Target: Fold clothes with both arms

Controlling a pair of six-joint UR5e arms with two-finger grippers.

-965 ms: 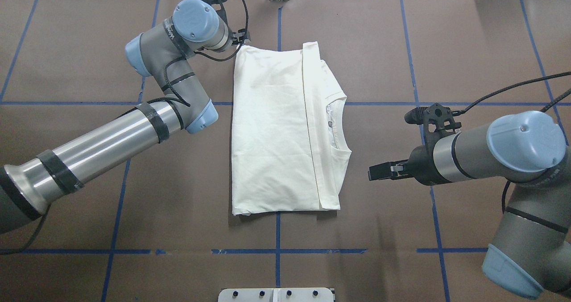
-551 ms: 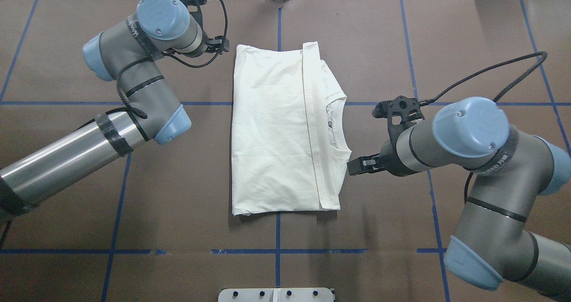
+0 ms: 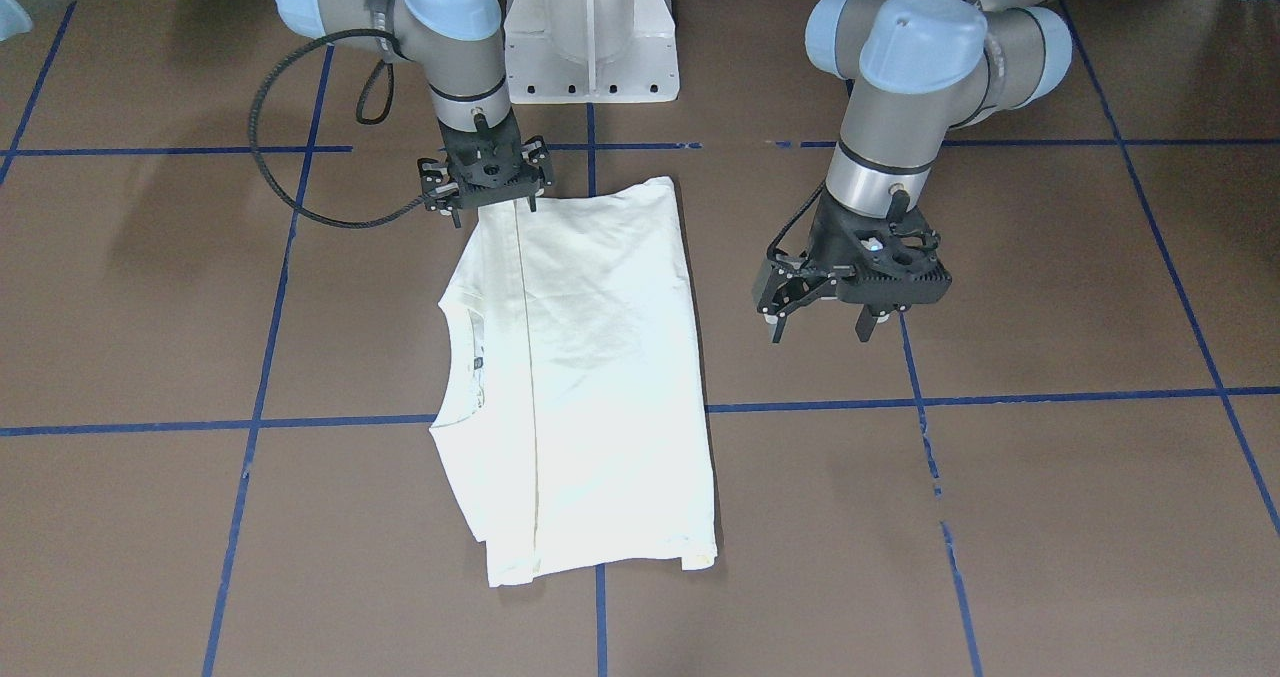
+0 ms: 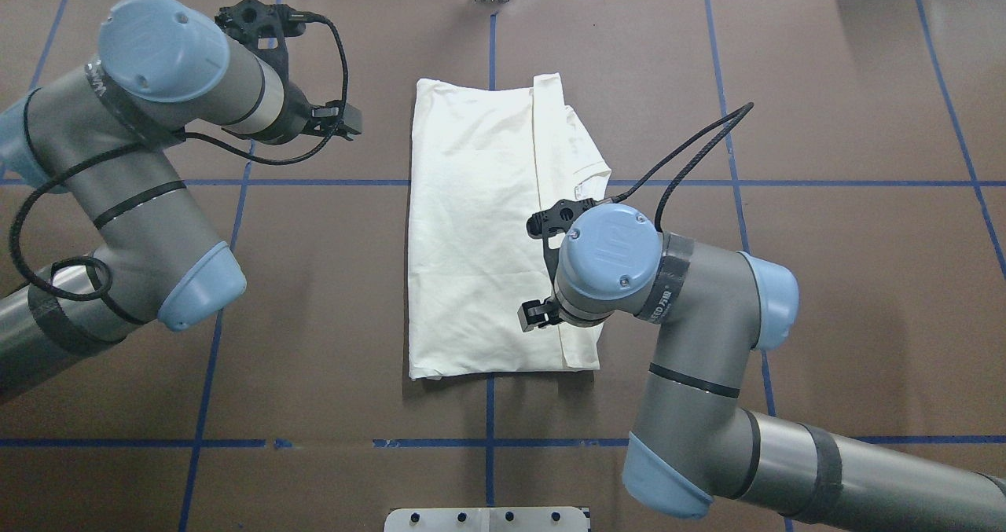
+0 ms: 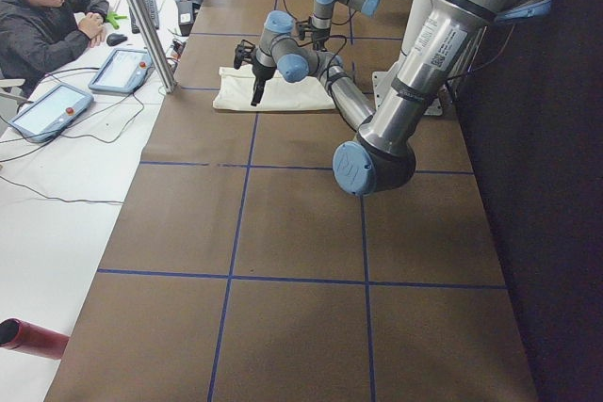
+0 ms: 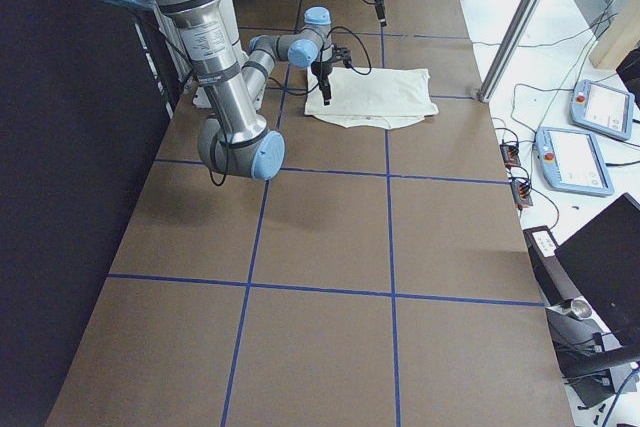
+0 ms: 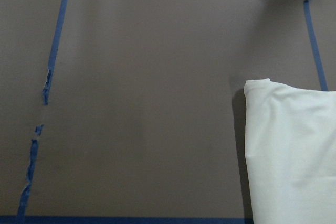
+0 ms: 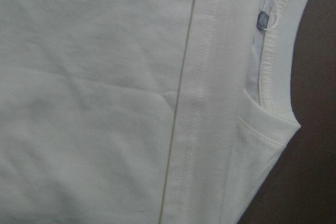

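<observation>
T-shirt lies mid-table, folded to a long rectangle, plain side up. Its long axis runs straight away from the robot. The collar sits on the robot's right-hand long edge, and a fold line runs parallel to it.

Right gripper hangs over the cloth at the near, collar-side end, pointing down. It looks spread and empty. Contact with the fabric: cannot tell.

Left gripper is off the cloth, over bare table beside the left long edge, jaws apart, holding nothing.

Right arm is clearly the nearer. Judgement: halving the rectangle lengthwise needs both near corners pinched, so the left gripper must first reach the cloth.
</observation>
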